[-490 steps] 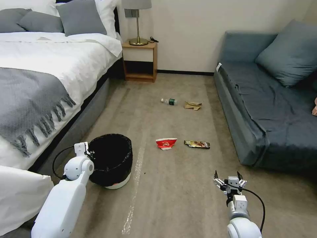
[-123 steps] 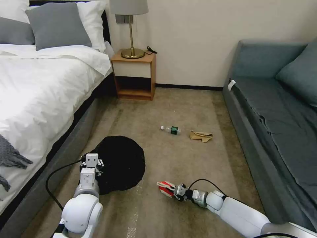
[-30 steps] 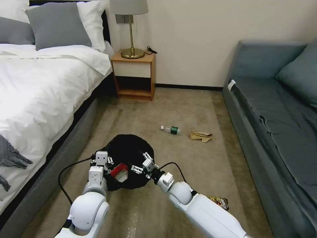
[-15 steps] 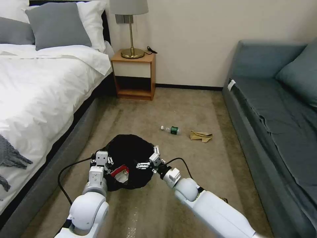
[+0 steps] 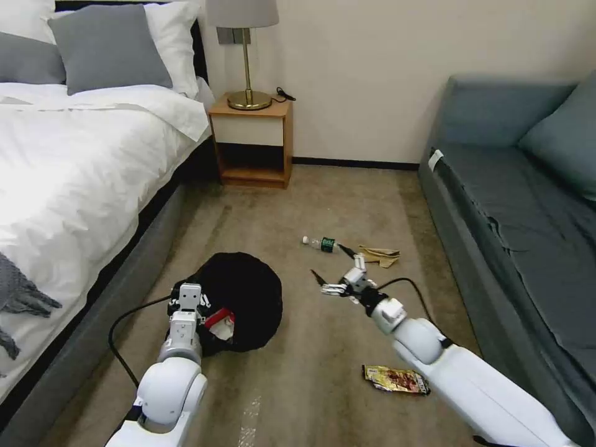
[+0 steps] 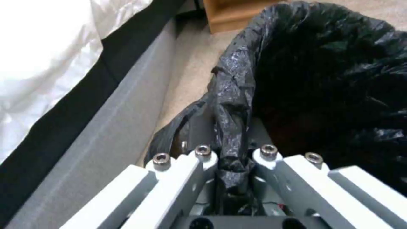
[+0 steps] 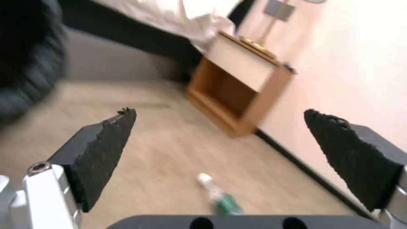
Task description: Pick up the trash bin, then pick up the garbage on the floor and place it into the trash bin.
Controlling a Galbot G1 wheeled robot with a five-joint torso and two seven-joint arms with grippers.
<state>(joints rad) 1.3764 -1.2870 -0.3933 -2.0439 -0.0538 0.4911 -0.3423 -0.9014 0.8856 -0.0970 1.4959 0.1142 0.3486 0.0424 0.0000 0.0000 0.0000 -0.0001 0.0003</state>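
Right gripper (image 5: 335, 267) now off the trash bin (image 5: 245, 298), spread empty near the bottle (image 5: 320, 243); left gripper (image 5: 189, 302) pinching the bin's rim.

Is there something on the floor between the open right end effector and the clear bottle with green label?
Nothing visible stands in the way. The right end effector hangs open above bare carpet, and the bottle lies just beyond it with open floor between them. The crumpled tan paper lies off to the side of the bottle, not in the line.
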